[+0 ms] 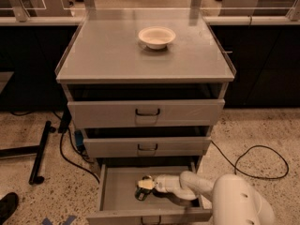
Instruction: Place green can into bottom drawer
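The bottom drawer [117, 191] of the grey cabinet is pulled open and shows its flat grey floor. My white arm reaches into it from the lower right. My gripper [146, 184] is inside the drawer, left of its middle and low over the floor. A small dark green can [140, 194] sits right under and against the gripper tip, at or just above the drawer floor. I cannot tell whether the can is still held.
The top drawer [146, 111] and the middle drawer [147, 146] are each pulled out a little. A white bowl [156, 36] stands on the cabinet top. Black cables [262, 165] lie on the floor at the right, and a black stand leg [40, 151] lies at the left.
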`<state>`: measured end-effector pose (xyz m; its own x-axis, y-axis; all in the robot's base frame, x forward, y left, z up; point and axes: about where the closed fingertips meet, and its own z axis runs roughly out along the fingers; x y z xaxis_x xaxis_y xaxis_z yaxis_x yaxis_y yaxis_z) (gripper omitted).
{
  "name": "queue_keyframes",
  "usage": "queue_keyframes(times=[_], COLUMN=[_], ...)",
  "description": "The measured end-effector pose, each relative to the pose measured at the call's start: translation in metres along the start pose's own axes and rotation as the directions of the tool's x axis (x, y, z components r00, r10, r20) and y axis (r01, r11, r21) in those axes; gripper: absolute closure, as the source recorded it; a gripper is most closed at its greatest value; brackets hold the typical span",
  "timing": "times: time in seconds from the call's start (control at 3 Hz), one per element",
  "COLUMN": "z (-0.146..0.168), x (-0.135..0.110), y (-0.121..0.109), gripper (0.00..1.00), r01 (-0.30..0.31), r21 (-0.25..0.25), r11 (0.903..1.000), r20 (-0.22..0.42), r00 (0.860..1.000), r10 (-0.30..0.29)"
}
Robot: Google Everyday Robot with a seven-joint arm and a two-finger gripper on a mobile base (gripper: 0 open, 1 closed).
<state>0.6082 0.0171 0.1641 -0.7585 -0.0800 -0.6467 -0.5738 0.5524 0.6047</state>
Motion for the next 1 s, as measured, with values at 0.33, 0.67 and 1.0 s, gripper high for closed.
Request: queue_keyframes(times=[0.33,0.67,1.0], z=[0.0036,0.0058,0.0058], x=[0.0019,0.0029,0.0029], y=[-0.0014,-0.0025,-0.0025], gripper=[0.12,0.00,0.00], r01=[-0.006,-0.011,-0.011], r21=[-0.007,-0.012,-0.012], r11=[1.0000,0.9999,0.9999], r20=[-0.014,-0.027,-0.027], r00=[1.000,1.000,1.000], r10=[0.005,0.011,0.011])
